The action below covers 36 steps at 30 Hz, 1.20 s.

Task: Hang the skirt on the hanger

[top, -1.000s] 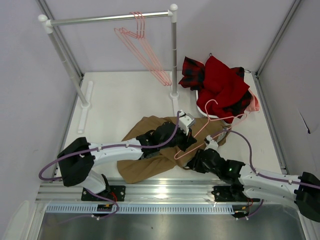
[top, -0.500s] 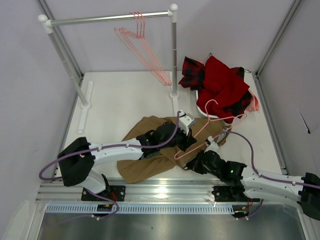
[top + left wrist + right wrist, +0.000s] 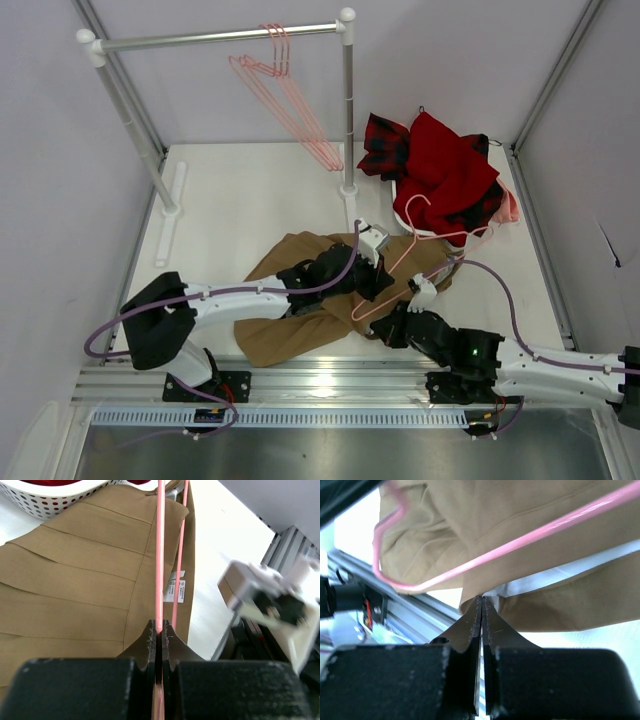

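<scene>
The tan skirt (image 3: 290,335) lies crumpled on the table between my arms. The pink hanger (image 3: 420,240) lies slanted over its right part, hook towards the red clothes. My left gripper (image 3: 372,290) is shut on the hanger's sloping shoulder bar, which runs straight out from the jaws in the left wrist view (image 3: 160,555) above the pleated skirt (image 3: 75,580). My right gripper (image 3: 385,325) is at the skirt's near right edge. In the right wrist view it (image 3: 481,600) is shut, its tips pinching the skirt's edge (image 3: 495,510) where the pale lining (image 3: 545,580) shows, below the hanger (image 3: 520,542).
A metal clothes rack (image 3: 220,38) at the back holds several more pink hangers (image 3: 290,100). A red garment and plaid cloth (image 3: 440,170) fill a white dotted basket (image 3: 50,500) at the back right. An aluminium rail (image 3: 330,380) runs along the near edge.
My right arm has risen a little at the skirt's edge. The hanger's hook has moved slightly left and up. My left arm has barely moved.
</scene>
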Motion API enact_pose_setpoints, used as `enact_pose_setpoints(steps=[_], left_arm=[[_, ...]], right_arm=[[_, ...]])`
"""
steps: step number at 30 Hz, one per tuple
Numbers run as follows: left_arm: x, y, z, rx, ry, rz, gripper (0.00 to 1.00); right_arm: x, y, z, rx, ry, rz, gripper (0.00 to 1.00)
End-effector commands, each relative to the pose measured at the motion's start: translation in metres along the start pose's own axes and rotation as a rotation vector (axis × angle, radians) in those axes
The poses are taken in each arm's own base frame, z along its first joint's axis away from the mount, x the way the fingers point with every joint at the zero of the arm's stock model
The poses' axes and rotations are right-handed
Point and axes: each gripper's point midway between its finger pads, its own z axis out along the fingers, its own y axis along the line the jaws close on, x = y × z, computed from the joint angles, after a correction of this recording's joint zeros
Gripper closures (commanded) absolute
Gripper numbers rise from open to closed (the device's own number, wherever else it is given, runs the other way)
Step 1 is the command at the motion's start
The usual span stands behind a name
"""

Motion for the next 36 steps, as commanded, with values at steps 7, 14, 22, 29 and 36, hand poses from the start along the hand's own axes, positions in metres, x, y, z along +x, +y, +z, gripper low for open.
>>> enact_pose_setpoints(steps=[7, 14, 22, 29, 36], left_arm=[[-0.041, -0.003, 0.01, -0.03, -0.11, -0.079, 1.0], [-0.045, -0.006, 0.014, -0.024, -0.125, -0.104, 1.0], [-0.048, -0.012, 0.016, -0.029, -0.119, -0.161, 1.0], [-0.052, -0.019, 0.023, -0.028, -0.113, -0.195, 1.0], [-0.051, -0.025, 0.024, -0.021, -0.108, -0.209, 1.0]], right_arm=[[-0.014, 0.061, -0.028, -0.194, -0.088, -0.329, 1.0], [-0.019, 0.079, -0.041, -0.26, -0.117, -0.482, 1.0], [-0.034, 0.086, -0.041, -0.226, -0.163, -0.59, 1.0], [-0.039, 0.111, -0.043, -0.282, -0.177, -0.612, 1.0], [-0.042, 0.107, -0.037, -0.221, -0.184, -0.651, 1.0]])
